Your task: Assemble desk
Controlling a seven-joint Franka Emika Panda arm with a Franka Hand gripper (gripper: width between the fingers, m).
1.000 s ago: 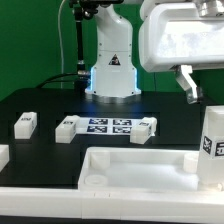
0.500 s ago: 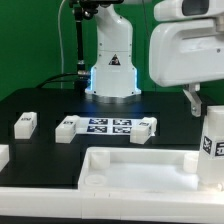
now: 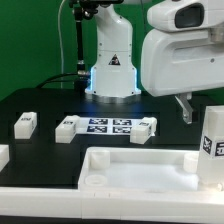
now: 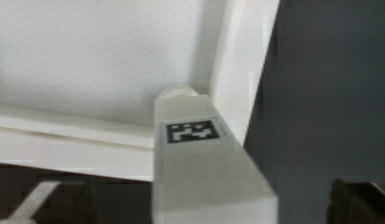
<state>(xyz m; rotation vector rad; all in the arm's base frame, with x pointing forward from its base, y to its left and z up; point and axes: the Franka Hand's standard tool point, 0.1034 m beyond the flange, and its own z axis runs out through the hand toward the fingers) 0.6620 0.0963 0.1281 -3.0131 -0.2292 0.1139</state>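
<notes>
The furniture is in pieces, all white plastic. Its panel (image 3: 140, 168) is a large rectangle with a raised rim. It lies flat on the black desk (image 3: 40, 105), below the end effector (image 3: 186, 112) and nearer the exterior camera. One square-section leg (image 3: 211, 145) stands upright at the panel's corner, just below the end effector; I cannot tell whether it sits in a socket. In the wrist view the fingers (image 4: 40, 203) stand wide apart on either side of this leg, released and gripping nothing. Three more legs (image 3: 25, 124) lie on the desk, well off to the exterior view's left of the end effector, around the marker board (image 3: 110, 126).

The upright leg bears a black-and-white square tag (image 4: 191, 131) about halfway up its length. The lying legs carry similar ones, and the marker board shows two rows of them. The arm's base (image 3: 112, 85) wears a triangular sticker (image 3: 113, 60), too small to read.
</notes>
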